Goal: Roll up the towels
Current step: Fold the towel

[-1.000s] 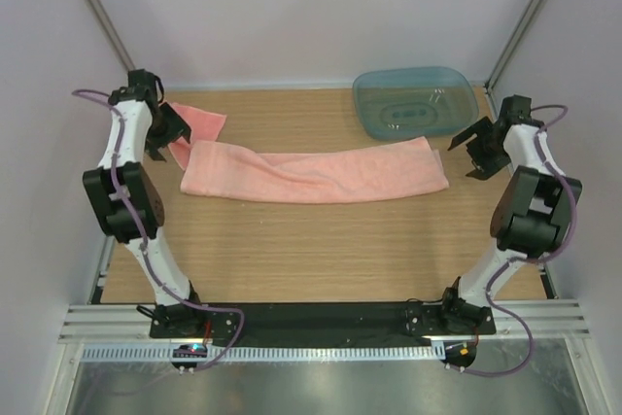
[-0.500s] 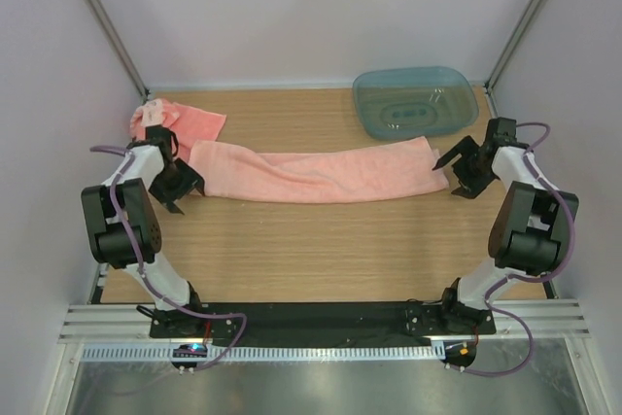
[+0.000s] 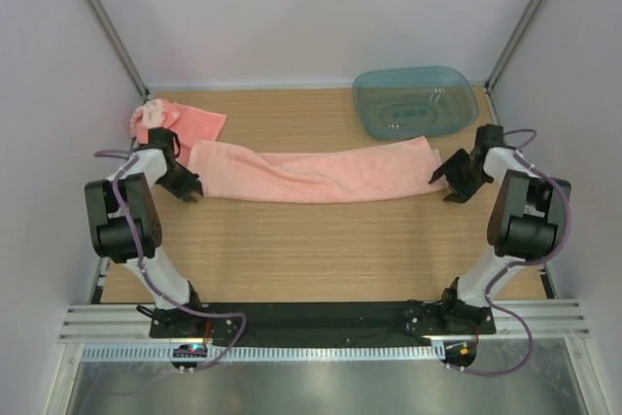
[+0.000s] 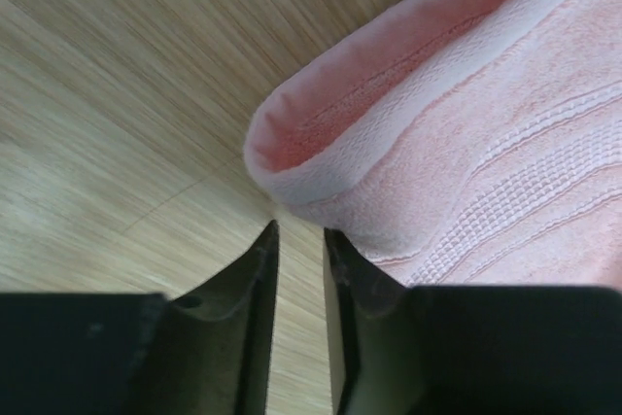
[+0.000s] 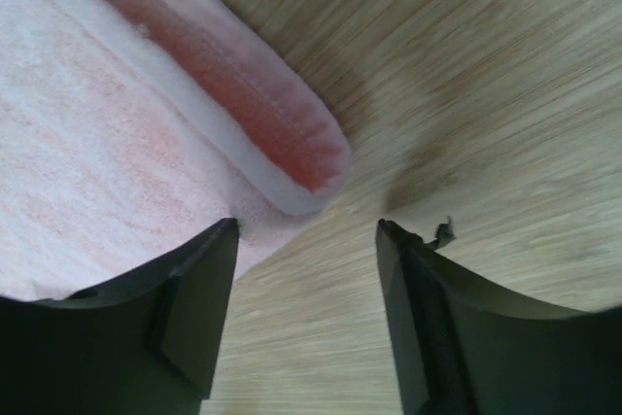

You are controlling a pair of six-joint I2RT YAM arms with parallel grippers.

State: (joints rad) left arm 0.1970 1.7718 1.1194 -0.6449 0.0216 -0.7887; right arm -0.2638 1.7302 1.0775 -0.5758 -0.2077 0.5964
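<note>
Second towel [image 3: 190,121]: bunched in the far-left corner of the worktop [image 3: 321,250]. Left fingers [image 4: 255,279]: drawn almost together, nothing between them, with the folded left corner of the long towel [image 3: 321,174] just beyond their tips. This towel lies stretched across the worktop. Right fingers [image 5: 194,289]: spread and empty, with the towel's right corner just ahead of them, nearer one tip.

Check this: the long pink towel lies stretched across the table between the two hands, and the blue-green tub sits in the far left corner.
Wrong corner: the top view shows the blue-green tub in the far right corner. The long pink towel does lie stretched across the table between the left hand and the right hand.
</note>
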